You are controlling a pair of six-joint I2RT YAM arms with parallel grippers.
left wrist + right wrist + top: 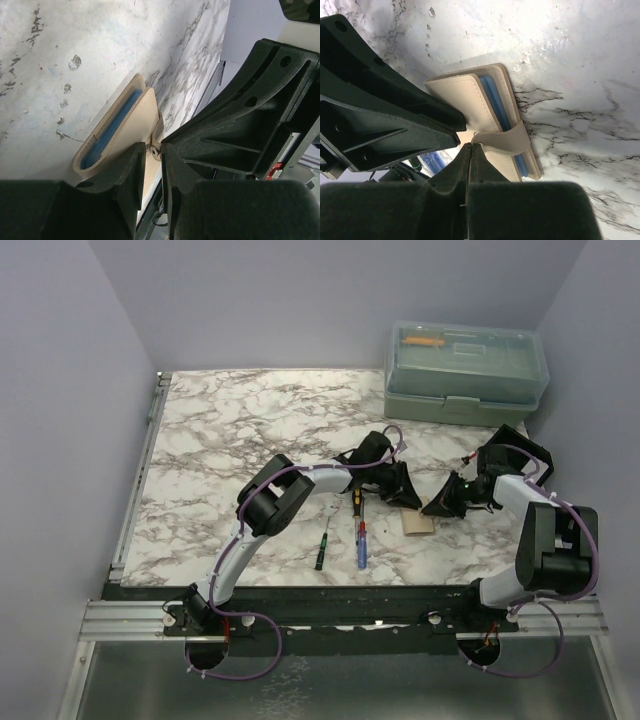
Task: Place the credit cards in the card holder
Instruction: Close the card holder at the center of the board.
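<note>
Observer: left gripper (154, 147) fingers?
Recorder: Slightly apart, straddling soft tan fold-over card holder (135, 120) edge; clamped or not, cannot tell.
Observer: right gripper (470, 147)?
Recorder: Fingers pressed together, tips at holder's snap strap (512, 140).
Observer: holder location?
Recorder: Flat on marble tabletop (250, 430), nearer than translucent green toolbox (467, 372); thin blue cards (492, 95) inside.

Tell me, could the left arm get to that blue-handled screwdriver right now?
Probably yes. The blue-handled screwdriver lies uncovered on the table, close to the left fingers, though those are occupied at the card holder and would have to leave it first.
</note>
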